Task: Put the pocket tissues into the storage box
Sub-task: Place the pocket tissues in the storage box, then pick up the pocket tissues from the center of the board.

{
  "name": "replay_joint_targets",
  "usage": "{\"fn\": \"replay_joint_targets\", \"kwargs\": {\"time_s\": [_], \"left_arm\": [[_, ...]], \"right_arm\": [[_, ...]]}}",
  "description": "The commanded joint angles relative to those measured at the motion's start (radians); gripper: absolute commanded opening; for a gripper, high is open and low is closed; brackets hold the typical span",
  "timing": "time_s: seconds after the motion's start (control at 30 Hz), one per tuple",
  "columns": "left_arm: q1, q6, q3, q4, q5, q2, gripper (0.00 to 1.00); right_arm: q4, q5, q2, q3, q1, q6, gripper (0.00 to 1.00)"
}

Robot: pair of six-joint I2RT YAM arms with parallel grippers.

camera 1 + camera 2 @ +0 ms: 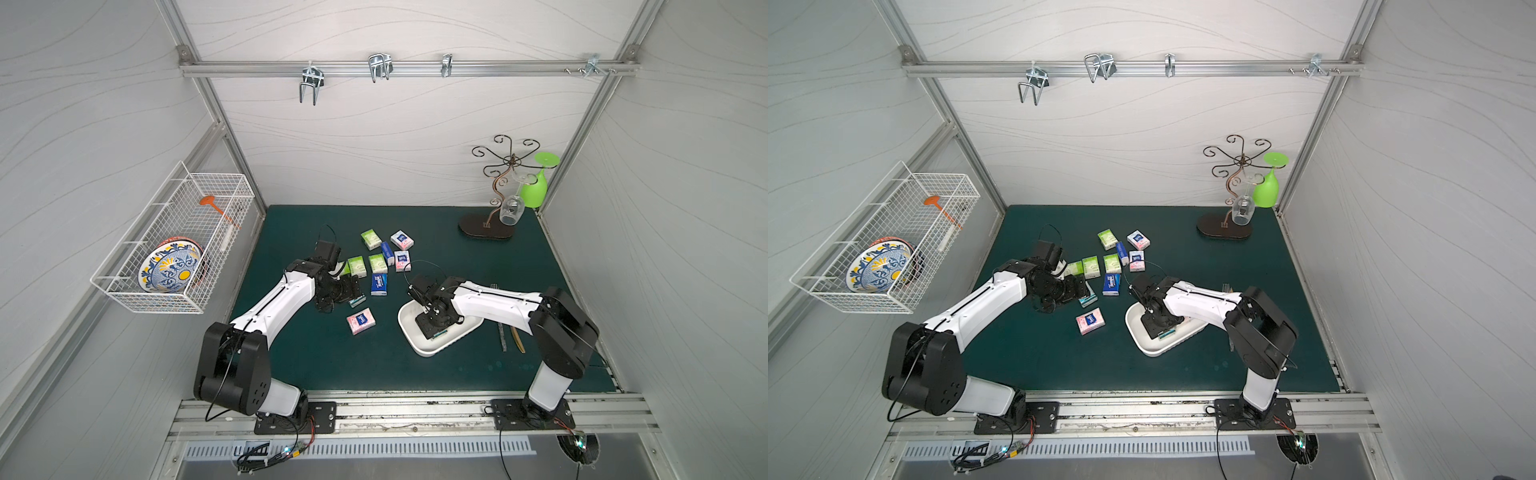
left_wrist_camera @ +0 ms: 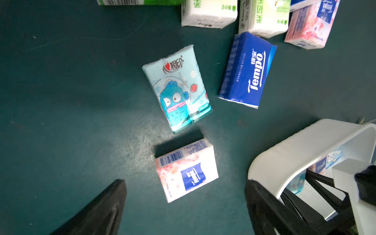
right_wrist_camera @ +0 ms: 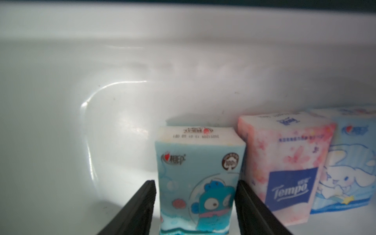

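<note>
Beside the storage box, cutlery.

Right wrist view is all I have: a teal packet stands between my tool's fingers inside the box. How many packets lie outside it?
Observer: Ten packets lie on the mat, one half hidden behind the left arm.
Operator: And the left tool?
Observer: The left tool is wide open, low over a pink packet and a teal packet, near the box.
</note>
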Motion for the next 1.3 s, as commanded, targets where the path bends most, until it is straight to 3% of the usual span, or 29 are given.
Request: {"fn": "replay_joint_targets", "kwargs": {"time_s": [0.0,0.2,0.37,0.73,0.97,1.27], "left_arm": [[-0.006,0.006,0.001,0.02,-0.014,-0.027,0.96],[-0.005,0.01,-0.007,0.019,-0.02,-0.038,0.96],[-0.004,-0.003,-0.035,0.042,-0.027,-0.05,0.96],[0.011,-0.059,-0.093,0.093,-0.068,-0.098,0.97],[0.142,-0.108,-0.157,0.118,0.011,-0.151,0.97],[0.152,-0.056,-0.144,0.072,-0.006,-0.17,0.97]], "right_arm": [[-0.053,0.018,-0.055,0.032,0.008,0.016,0.7],[-0.094,0.015,-0.119,0.12,0.009,0.023,0.77],[-0.05,-0.004,-0.085,0.18,0.009,0.048,0.82],[0.026,-0.111,0.232,0.531,0.012,0.133,0.92],[0.02,-0.01,0.417,0.714,0.044,0.253,0.93],[-0.099,0.107,0.598,0.884,0.044,0.403,0.93]]}}
